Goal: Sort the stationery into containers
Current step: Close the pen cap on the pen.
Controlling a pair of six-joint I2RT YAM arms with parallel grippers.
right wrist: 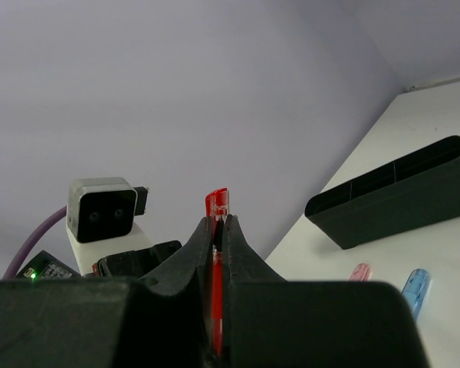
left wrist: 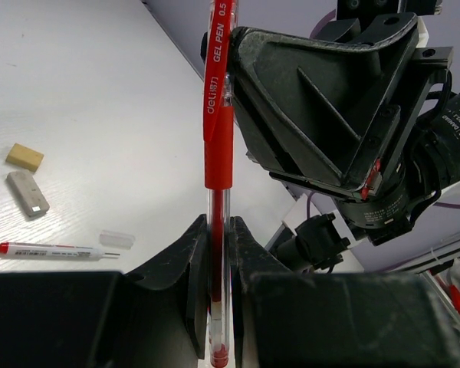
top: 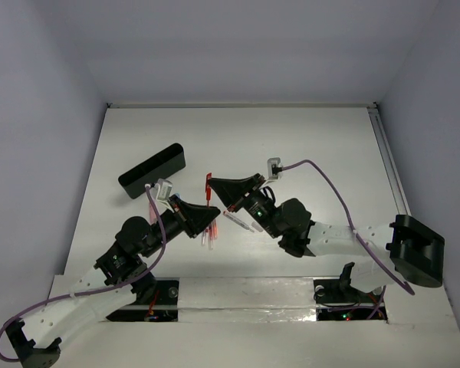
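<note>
The red gel pen with a clear barrel [left wrist: 218, 138] is clamped upright in the closed left claw [left wrist: 218, 230], above the white tabletop [left wrist: 100, 100]. The right claw [right wrist: 220, 230] pinches its upper end. The long black rectangular box [right wrist: 399, 201] lies well apart, its contents hidden.

The gel pen [left wrist: 218, 130] is red, the box [top: 152, 170] black, one eraser [left wrist: 24, 156] beige, the table [left wrist: 100, 77] white.

A white table [top: 291, 138] lies boxed in by pale lavender walls [top: 253, 46] (at the back and on both sides). Along its right edge runs what looks like a thin metal rail [top: 389, 165]. A white ledge [top: 245, 295] spans the near edge.
</note>
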